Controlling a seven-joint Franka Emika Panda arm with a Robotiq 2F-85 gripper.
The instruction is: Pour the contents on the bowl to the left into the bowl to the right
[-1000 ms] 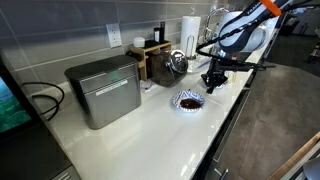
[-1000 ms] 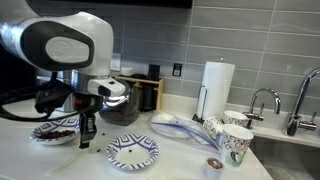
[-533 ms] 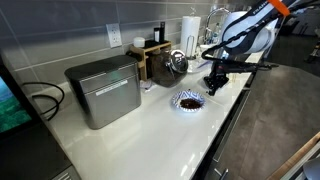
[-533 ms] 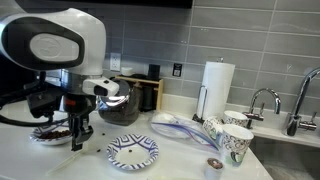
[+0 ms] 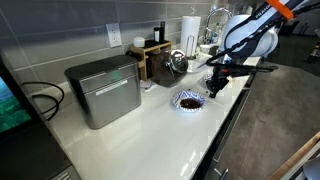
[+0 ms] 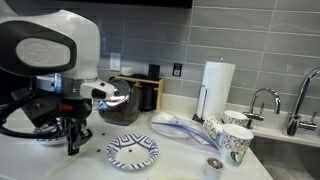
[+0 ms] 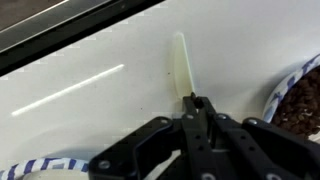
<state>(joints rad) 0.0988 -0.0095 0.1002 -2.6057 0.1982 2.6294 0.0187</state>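
Presently, the gripper (image 7: 196,108) hangs low over the white counter (image 5: 150,125), its fingers closed on a thin pale utensil. In the wrist view the closed tips stand over the counter, with the pale utensil running away from them. The bowl (image 7: 300,98) holding dark contents shows at the right edge of that view, just beside the gripper; a second patterned rim (image 7: 45,168) shows at the lower left corner. In an exterior view the gripper (image 6: 73,148) sits between the arm's bulk and the patterned bowl (image 6: 133,151), which looks empty; the filled bowl is hidden behind the arm there. In an exterior view the filled bowl (image 5: 187,100) lies on the counter just beside the gripper (image 5: 214,89). Paper towel roll (image 6: 216,88) and cups (image 6: 234,140) stand well away from the gripper.
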